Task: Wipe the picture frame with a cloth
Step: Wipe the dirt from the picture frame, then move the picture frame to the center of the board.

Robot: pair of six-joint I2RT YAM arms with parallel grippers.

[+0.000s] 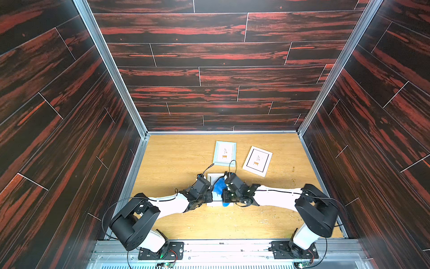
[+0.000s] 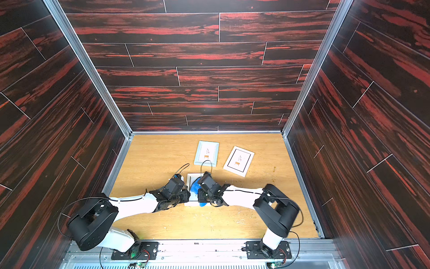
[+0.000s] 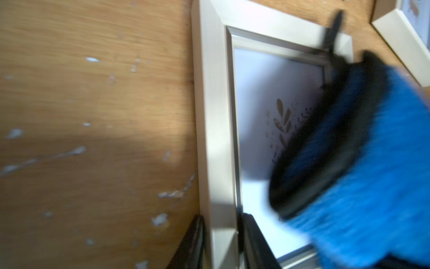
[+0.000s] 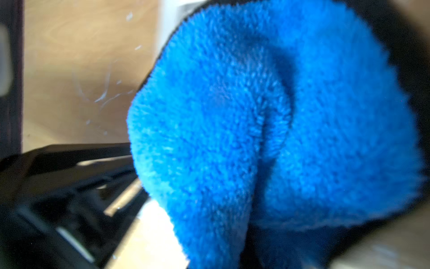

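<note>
- The soft, light cloth (image 1: 218, 187), bunched and pinched by the right end effector (image 1: 224, 190), sits on the glass of the picture frame (image 3: 209, 116).
- The left end effector (image 3: 223, 246) clamps the stiff frame's side rail; the glass is likely fragile.

readable text: none is showing in any view.
pale blue frame (image 1: 224, 153): is carrying only a small drawing (a sprig above an orange table).
white frame (image 1: 257, 161): is carrying a similar drawing inside a dark border.
picture frame (image 3: 216, 139): is showing only a blurred leafy sprig.
</note>
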